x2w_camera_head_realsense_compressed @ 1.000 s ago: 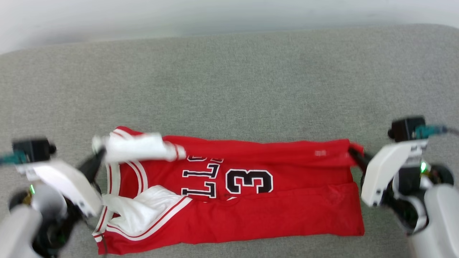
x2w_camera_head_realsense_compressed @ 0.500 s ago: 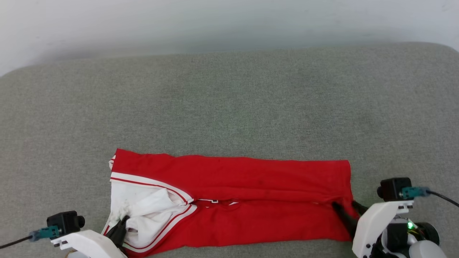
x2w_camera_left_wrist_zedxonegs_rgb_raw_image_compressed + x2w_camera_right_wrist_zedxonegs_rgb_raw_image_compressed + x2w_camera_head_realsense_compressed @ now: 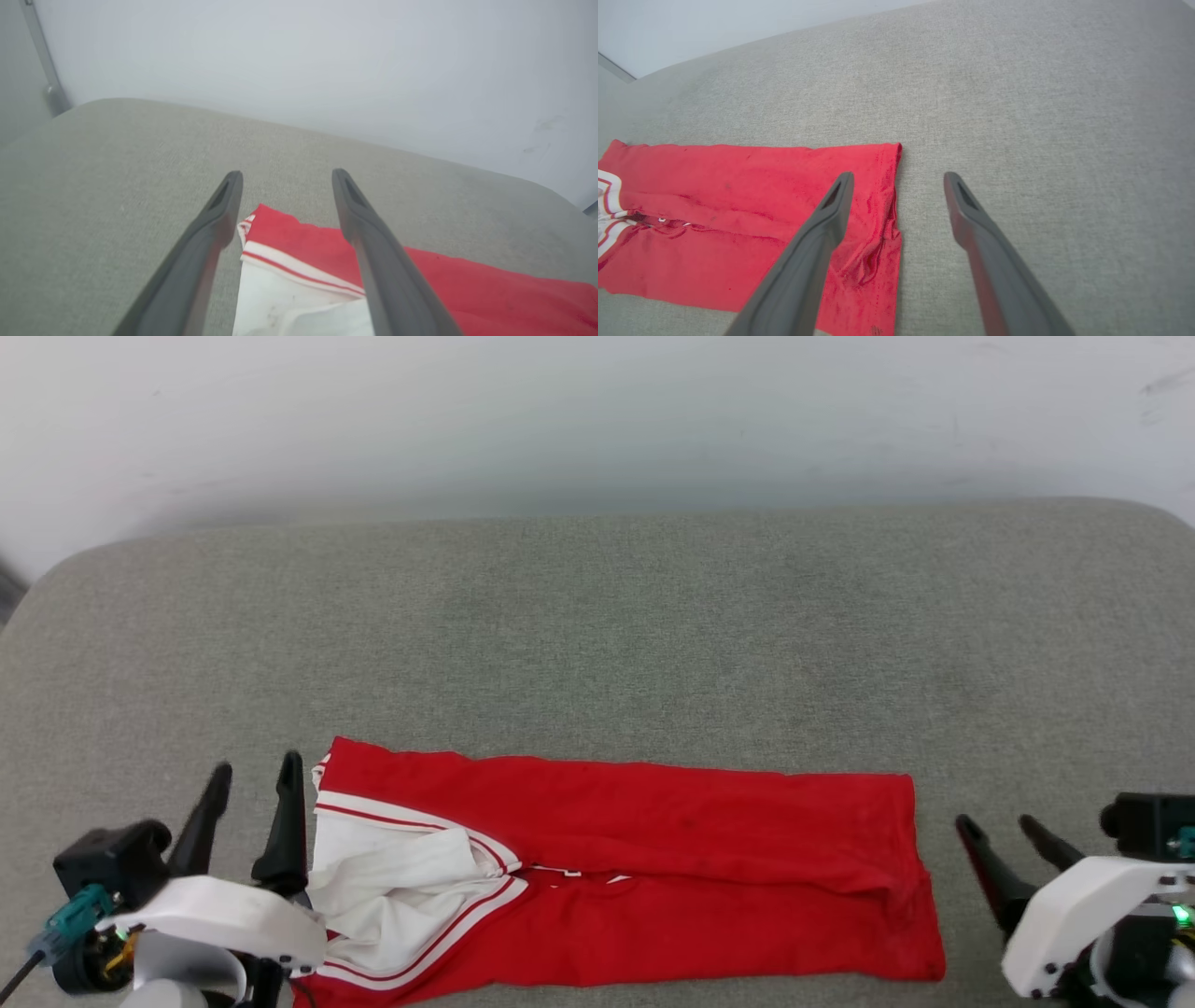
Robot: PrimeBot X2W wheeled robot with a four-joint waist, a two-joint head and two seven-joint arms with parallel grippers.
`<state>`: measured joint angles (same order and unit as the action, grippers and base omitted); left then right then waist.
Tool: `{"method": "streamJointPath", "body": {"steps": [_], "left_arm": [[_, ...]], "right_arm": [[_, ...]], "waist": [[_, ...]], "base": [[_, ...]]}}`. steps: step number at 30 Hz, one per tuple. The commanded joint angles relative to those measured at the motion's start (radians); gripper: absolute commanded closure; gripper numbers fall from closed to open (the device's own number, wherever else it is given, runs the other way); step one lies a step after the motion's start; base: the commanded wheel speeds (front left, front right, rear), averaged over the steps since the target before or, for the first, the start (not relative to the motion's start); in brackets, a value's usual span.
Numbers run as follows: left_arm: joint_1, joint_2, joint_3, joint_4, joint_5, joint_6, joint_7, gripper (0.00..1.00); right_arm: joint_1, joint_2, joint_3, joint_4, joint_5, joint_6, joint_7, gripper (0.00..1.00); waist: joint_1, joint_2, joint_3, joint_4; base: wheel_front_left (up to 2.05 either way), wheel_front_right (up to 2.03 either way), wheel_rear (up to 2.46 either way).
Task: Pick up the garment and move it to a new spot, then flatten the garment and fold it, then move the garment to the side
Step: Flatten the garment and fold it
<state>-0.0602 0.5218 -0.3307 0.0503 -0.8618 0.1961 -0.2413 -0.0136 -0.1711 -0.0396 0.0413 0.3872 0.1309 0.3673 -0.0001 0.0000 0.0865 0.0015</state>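
Open cushion beyond garment; wall bounds far edge.

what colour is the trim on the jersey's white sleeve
Red and white stripes on the sleeve trim, clearest in the left wrist view.

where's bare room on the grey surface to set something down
Widest free patch: the grey padded surface between the garment and the wall. Crowded along the near edge, where the left gripper and right gripper, both open, flank the garment's ends.
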Motion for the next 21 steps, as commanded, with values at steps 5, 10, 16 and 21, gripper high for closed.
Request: {"method": "streamJointPath", "body": {"steps": [5, 10, 16, 21], "left_arm": [[-0.027, -0.012, 0.033, -0.130, 0.160, 0.047, -0.023, 0.00], [-0.018, -0.027, 0.033, -0.208, 0.282, 0.059, -0.024, 0.00], [-0.009, -0.061, 0.021, -0.244, 0.339, 0.044, -0.023, 0.00], [-0.014, -0.079, 0.021, -0.220, 0.352, 0.026, -0.023, 0.00]], "right_arm": [[-0.028, -0.042, -0.072, -0.025, -0.011, 0.000, 0.130, 0.00], [-0.037, -0.063, -0.072, -0.014, -0.001, 0.000, 0.291, 0.00], [-0.059, -0.039, -0.044, 0.039, 0.024, 0.000, 0.362, 0.00], [-0.073, -0.016, -0.013, 0.130, 0.045, 0.000, 0.394, 0.00]], "waist": [[0.0001, 0.0000, 0.001, 0.024], [0.0001, 0.0000, 0.031, 0.058], [0.0001, 0.0000, 0.090, 0.102], [0.0001, 0.0000, 0.121, 0.119]], "base": [[0.00, 0.00, 0.00], [0.00, 0.00, 0.00], [0.00, 0.00, 0.00], [0.00, 0.00, 0.00]]}}
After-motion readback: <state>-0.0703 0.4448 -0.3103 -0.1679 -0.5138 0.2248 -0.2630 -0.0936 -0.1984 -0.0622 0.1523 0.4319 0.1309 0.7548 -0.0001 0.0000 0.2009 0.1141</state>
